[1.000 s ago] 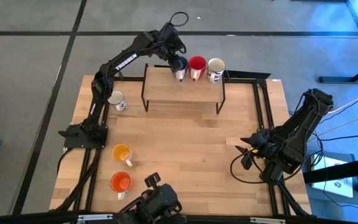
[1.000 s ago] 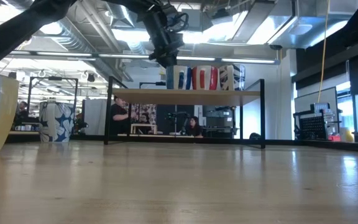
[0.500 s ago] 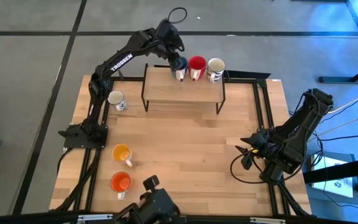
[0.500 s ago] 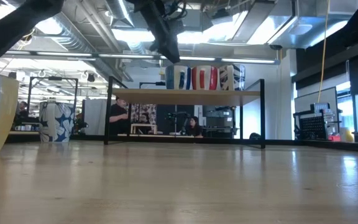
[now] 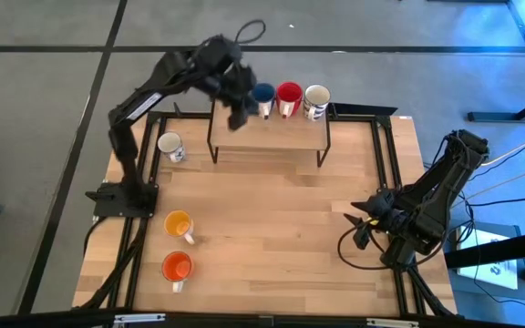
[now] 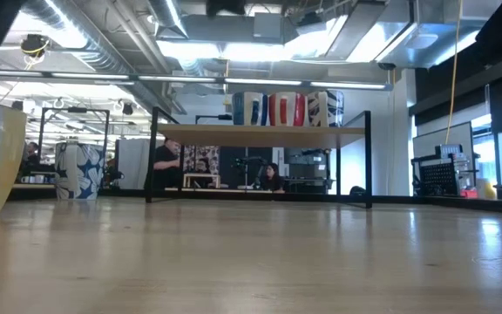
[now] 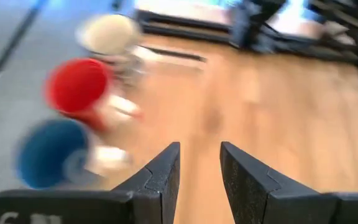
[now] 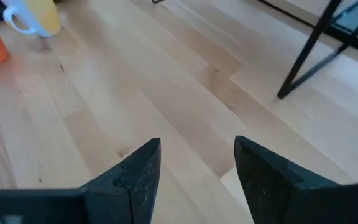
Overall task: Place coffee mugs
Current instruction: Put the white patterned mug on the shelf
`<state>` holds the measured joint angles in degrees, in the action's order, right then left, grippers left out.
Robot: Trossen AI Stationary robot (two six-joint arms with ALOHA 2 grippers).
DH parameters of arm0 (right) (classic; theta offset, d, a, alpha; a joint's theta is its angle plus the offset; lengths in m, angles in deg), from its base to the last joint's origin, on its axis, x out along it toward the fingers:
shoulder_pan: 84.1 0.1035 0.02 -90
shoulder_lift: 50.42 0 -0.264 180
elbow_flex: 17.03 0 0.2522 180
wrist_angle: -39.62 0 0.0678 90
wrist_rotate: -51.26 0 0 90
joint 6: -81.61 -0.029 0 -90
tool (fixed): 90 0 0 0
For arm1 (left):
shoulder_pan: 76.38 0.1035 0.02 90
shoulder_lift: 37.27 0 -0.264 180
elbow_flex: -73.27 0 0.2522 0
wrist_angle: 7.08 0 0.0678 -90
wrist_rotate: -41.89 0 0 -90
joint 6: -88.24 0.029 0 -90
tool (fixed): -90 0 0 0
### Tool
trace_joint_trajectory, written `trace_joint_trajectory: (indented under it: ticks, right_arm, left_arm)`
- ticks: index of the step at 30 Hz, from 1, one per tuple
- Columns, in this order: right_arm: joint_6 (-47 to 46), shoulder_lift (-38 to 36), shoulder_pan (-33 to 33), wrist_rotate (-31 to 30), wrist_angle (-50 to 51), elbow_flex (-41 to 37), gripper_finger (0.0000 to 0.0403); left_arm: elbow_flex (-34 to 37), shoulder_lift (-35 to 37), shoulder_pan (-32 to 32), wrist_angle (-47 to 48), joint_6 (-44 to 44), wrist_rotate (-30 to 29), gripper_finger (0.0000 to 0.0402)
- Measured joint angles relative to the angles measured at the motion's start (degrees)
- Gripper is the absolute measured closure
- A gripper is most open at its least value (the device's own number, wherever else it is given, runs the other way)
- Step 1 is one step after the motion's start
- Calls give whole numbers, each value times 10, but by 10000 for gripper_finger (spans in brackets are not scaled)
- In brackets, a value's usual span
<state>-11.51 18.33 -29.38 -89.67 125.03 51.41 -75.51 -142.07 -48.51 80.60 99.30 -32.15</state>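
Note:
Three mugs stand in a row on the shelf [image 5: 272, 132]: blue [image 5: 262, 93], red [image 5: 288, 94] and white with dark print [image 5: 316, 98]. The left wrist view shows them blurred, as the blue mug [image 7: 51, 152], the red mug [image 7: 78, 84] and the white mug [image 7: 109, 34]. On the table stand another white mug [image 5: 170, 146], a yellow-orange mug [image 5: 179, 223] and an orange mug [image 5: 176, 267]. My left gripper [image 5: 237, 116] hovers open, high over the shelf's left part, beside the blue mug. My right gripper [image 5: 365, 221] waits open at the table's right side.
The shelf has a wooden top on a black metal frame [image 6: 369, 157] and stands at the table's far edge. Bare wood [image 5: 272, 210] lies between the shelf and the near edge. People [image 6: 166, 161] show in the room beyond the table.
My left gripper has left the blue mug, risen out of the low view and swung toward the table's left and near side. The blue mug stays upright on the shelf beside the red one.

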Motion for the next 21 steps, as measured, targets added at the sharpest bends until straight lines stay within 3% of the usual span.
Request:
trace_joint_trajectory:
  ticks: [7,13,17,21]
  right_arm:
    - [38,0,0,-7,-14,0,214]
    - [63,0,0,-11,-15,0,214]
    - [66,0,0,-10,-15,0,214]
    - [66,0,0,-9,-20,0,214]
  left_arm:
    - [13,68,-144,113,-97,-90,292]
    - [118,148,-245,122,-206,-217,292]
    - [237,227,-256,119,-282,-310,292]
    - [344,300,-212,110,-345,-351,292]
